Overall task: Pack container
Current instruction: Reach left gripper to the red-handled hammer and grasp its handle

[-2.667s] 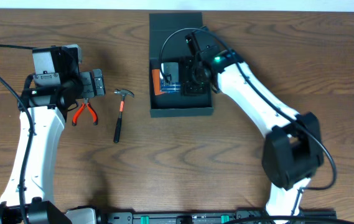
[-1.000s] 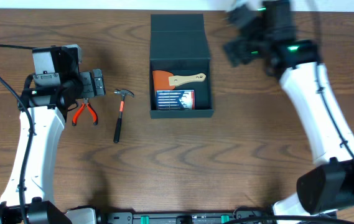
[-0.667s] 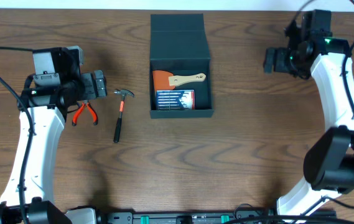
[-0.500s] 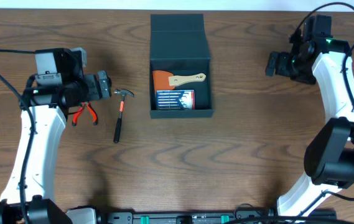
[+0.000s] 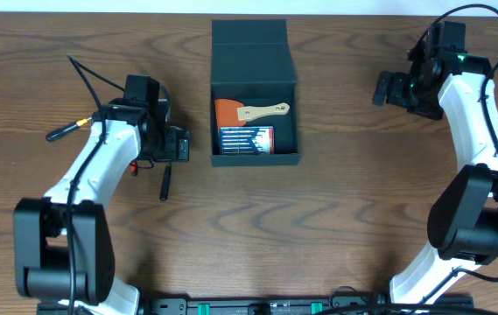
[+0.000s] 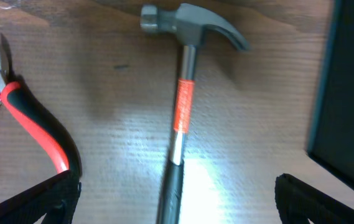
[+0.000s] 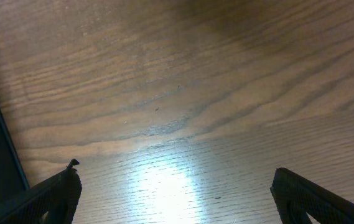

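Left gripper (image 6: 177, 202) wide open, empty, above hammer (image 6: 185, 93) handle; pliers (image 6: 37, 121) at 9 o'clock. Height unclear: an off-centre descent could skid the hammer into the container (image 5: 255, 160).

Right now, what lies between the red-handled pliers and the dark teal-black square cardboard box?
The steel claw hammer with the orange-banded shaft, lying flat, apart from both the pliers and the box. The left wrist view shows it.
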